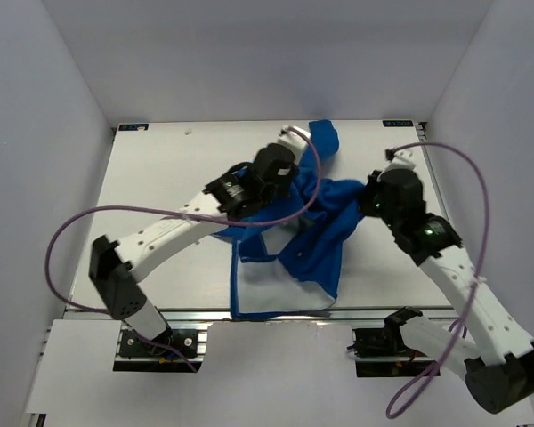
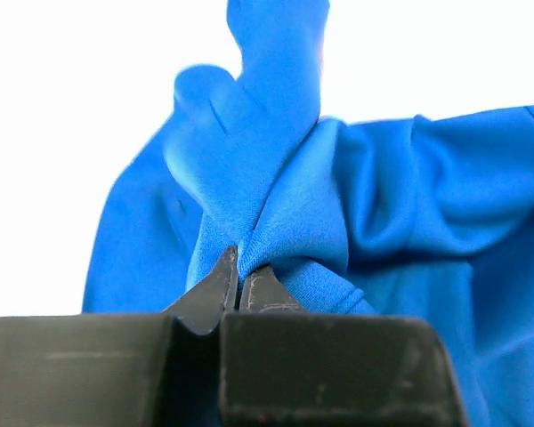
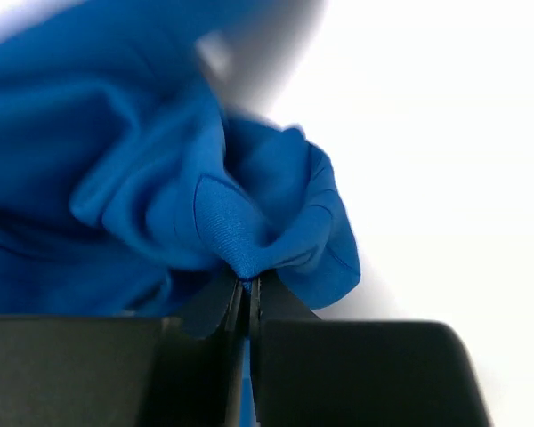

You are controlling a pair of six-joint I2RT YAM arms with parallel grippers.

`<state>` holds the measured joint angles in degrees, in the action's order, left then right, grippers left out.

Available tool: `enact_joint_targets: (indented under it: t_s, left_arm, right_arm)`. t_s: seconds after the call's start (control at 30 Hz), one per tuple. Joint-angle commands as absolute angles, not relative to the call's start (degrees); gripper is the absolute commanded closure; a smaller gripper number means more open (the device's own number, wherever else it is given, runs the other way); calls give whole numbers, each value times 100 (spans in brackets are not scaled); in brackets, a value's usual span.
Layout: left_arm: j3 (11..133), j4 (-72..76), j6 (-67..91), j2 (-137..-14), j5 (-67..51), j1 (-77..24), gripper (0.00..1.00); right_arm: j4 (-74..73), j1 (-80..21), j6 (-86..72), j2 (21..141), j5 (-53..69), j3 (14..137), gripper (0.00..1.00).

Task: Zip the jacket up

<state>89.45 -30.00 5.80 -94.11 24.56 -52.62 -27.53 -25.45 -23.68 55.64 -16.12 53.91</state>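
The jacket (image 1: 329, 233) is held up crumpled over the table (image 1: 160, 169), right of the table's middle, with its long axis running from the table's far edge to its near edge. A bunched end points toward the far edge, and the flatter part reaches the near edge. The left gripper (image 2: 239, 269) is clamped on a fold of the blue fleece, which rises straight up from its fingertips. The right gripper (image 3: 246, 283) is pinched tight on a small fold on the jacket's side nearer the table's right edge, the cloth spreading away to its left
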Motion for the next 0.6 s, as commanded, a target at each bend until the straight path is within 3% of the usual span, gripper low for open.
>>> enact_joint_targets:
  t_s: [0.0, 0.27, 0.57]
  left_arm:
    - [9553, -2050, 457, -8063, 3077, -5238, 100]
    - [10449, -1600, 395, -6821, 1558, -5247, 100]
    - [12400, -1845, 808, -7127, 88, -5238, 100]
  right_arm:
    - [-1943, -2514, -1916, 4984, -1723, 6483, 100]
    - [-1811, -2522, -1406, 4808, -1240, 8796, 100]
    - [-2355, -2522, -1248, 5273, -351, 11019, 100]
